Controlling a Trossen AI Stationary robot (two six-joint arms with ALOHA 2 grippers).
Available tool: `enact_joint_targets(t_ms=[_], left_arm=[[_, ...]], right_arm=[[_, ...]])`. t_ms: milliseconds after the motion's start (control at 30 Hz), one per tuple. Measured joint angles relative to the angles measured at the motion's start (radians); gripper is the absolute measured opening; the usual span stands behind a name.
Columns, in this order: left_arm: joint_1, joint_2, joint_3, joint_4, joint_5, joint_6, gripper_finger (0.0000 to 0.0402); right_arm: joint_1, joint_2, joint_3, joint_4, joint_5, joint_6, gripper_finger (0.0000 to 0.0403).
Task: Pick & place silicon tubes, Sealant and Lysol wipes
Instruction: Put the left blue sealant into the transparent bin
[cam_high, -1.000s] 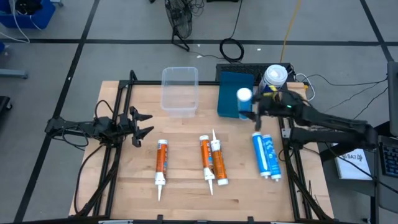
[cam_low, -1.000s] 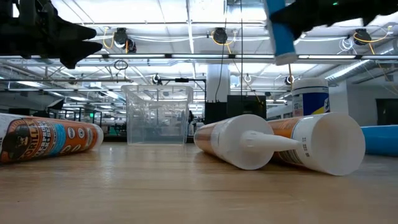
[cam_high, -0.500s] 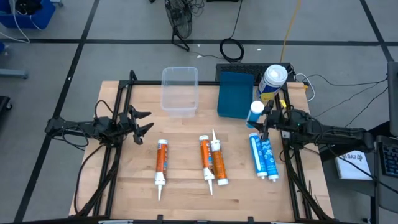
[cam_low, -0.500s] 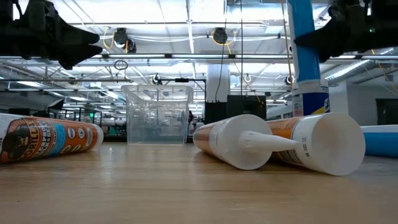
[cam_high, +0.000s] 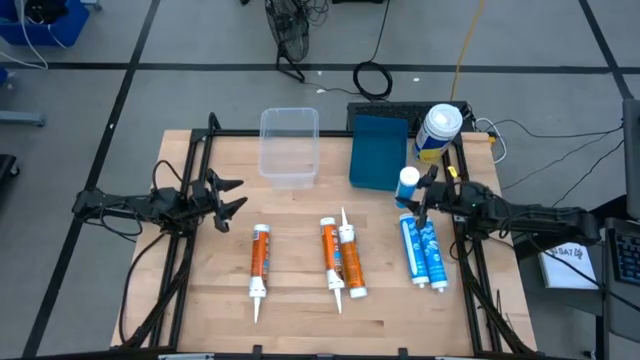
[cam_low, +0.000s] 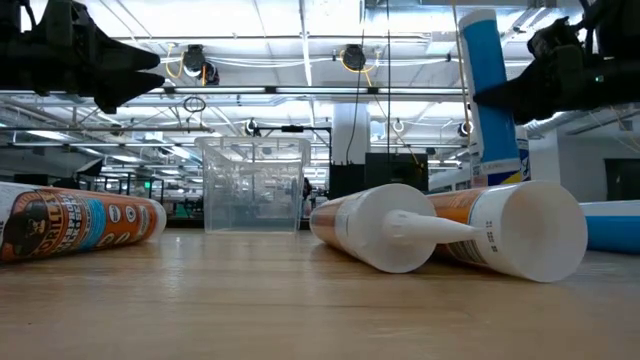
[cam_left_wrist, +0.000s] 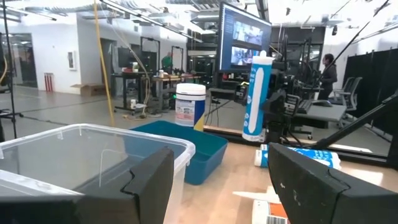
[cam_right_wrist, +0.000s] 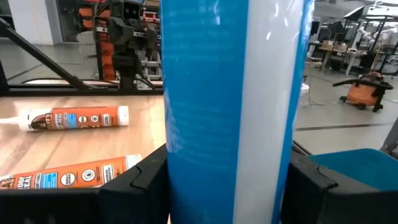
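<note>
Up close, my right end effector (cam_high: 421, 196) gripped a blue tube (cam_high: 407, 186) nearly upright over the bench's (cam_high: 300, 300) right side. Beyond it, the Lysol wipes (cam_high: 437, 130) stood by the blue bin (cam_high: 378, 150). Every view showed the clamp. My left end effector (cam_high: 226, 197) hovered open, far left.

Right gripper (cam_high: 420, 196) jaws clamped at table's right side; left gripper (cam_high: 228, 196) jaws spread, hovering left.

Smooth wooden table (cam_high: 300, 300), clear plastic bin (cam_high: 289, 146); glossy blue tube (cam_right_wrist: 230, 106)
</note>
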Motion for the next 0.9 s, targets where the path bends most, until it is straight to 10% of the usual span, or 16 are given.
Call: enact_joint_targets(t_ms=[400,667,900], left_arm=[[0.0,0.09,0.002,0.031,-0.092,-0.139,0.0255],[0.0,0.534,0.049,0.495,-0.017,-0.037,0.0255],[0.032,0.942,0.351,0.459,0.061,0.177,0.0255]], right_arm=[[0.0,0.0,-0.055,0.117,-0.003,-0.026,0.0201],[-0.001,0.0,-0.055,0.129,-0.014,0.01,0.0201],[-0.001,0.017,-0.055,0.237,-0.052,0.027,0.0201]])
